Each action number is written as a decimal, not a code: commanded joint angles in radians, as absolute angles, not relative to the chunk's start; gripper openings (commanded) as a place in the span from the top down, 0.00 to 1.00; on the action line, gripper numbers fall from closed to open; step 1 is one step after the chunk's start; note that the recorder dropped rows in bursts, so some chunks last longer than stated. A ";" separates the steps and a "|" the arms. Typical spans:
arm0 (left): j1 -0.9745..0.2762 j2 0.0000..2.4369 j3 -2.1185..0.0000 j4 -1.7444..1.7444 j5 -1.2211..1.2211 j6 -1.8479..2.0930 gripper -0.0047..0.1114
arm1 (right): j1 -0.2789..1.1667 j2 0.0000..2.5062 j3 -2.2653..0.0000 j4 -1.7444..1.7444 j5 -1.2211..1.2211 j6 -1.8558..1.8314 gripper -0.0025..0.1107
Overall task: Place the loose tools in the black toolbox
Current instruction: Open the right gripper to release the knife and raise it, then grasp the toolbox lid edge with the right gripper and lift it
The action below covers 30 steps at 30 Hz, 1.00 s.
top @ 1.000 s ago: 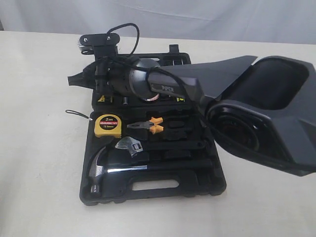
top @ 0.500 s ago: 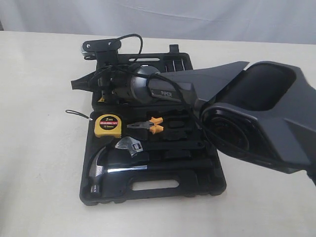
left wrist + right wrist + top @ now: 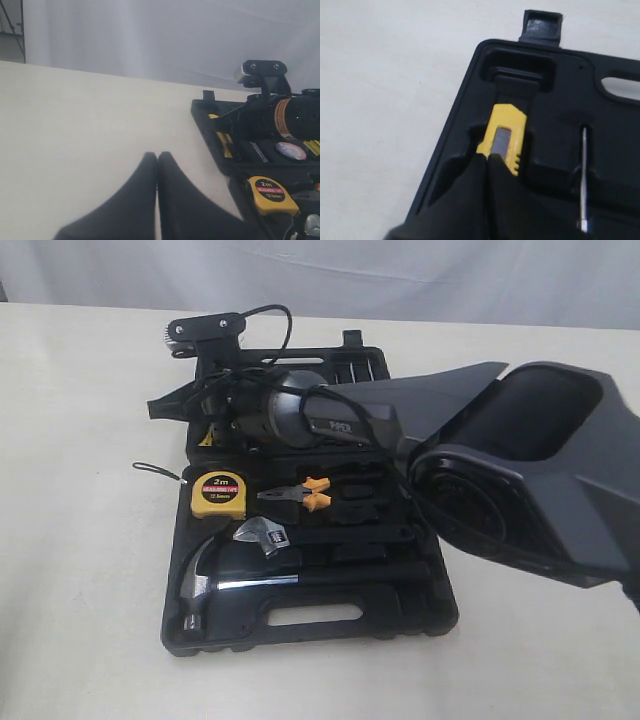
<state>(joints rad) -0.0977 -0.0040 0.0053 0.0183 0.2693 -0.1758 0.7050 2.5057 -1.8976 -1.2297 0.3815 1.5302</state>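
Beige table [image 3: 380, 75], utility knife [image 3: 504, 136] lengthwise in toolbox [image 3: 560, 100] slot

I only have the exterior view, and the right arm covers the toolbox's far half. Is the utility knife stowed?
Observer: Yes, the right wrist view shows the utility knife lying in a corner recess of the toolbox.
Reviewer: Is the right gripper clamped on it?
Observer: No, the right gripper is shut with nothing between its fingers, tips at the knife's end.
Reviewer: And the left arm?
Observer: The left gripper is shut and empty, over the table.
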 commanded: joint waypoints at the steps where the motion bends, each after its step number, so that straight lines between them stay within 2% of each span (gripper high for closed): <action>1: -0.103 0.000 0.000 0.023 0.270 -0.177 0.96 | 0.700 2.506 -1.895 -1.198 0.346 1.530 0.98; 6: -0.103 0.000 0.000 0.023 0.270 -0.177 0.96 | 0.703 2.445 -1.895 -1.138 0.379 1.430 0.98; 11: -0.103 0.000 0.000 0.023 0.270 -0.177 0.96 | 0.736 2.343 -1.895 -1.051 0.468 1.171 0.98; 18: -0.103 0.000 0.000 0.023 0.270 -0.177 0.96 | 0.875 2.223 -1.893 -1.058 0.795 0.584 0.98; 26: -0.103 0.000 0.000 0.023 0.270 -0.177 0.96 | 1.014 2.003 -1.699 -1.103 0.795 0.548 0.98; 30: -0.103 0.000 0.000 0.023 0.270 -0.177 0.96 | 1.103 1.880 -1.544 -1.218 0.924 0.569 0.98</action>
